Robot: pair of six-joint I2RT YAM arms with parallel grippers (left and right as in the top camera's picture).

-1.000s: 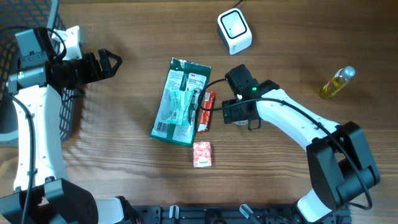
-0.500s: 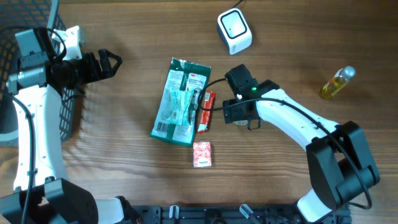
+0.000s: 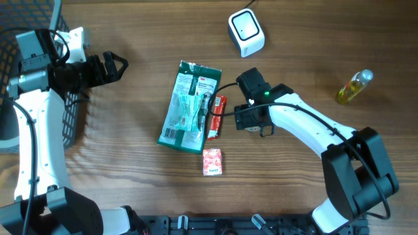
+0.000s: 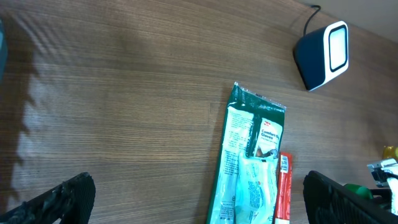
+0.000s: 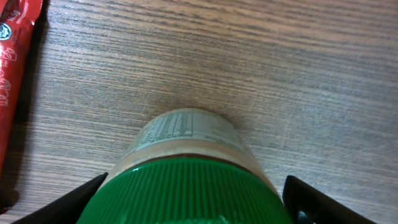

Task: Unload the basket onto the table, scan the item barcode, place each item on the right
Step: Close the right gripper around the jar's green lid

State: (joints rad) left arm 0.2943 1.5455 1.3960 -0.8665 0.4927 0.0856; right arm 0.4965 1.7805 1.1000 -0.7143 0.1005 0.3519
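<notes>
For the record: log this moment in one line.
left fingers: open, empty | right fingers: straddling round green-lidded jar, contact unclear | white cube scanner: untouched

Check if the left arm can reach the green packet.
Probably yes: only bare table lies between the open left gripper and the green packet, and the right arm sits on its far side.

Green-lidded jar (image 5: 193, 186), red packet (image 3: 217, 116), green pouch (image 3: 189, 108), yellow bottle (image 3: 353, 87), white scanner (image 3: 246, 32)

green package (image 4: 252, 162): "Comfort G…" partly legible | jar label (image 5: 186, 127): print too small to read
</notes>
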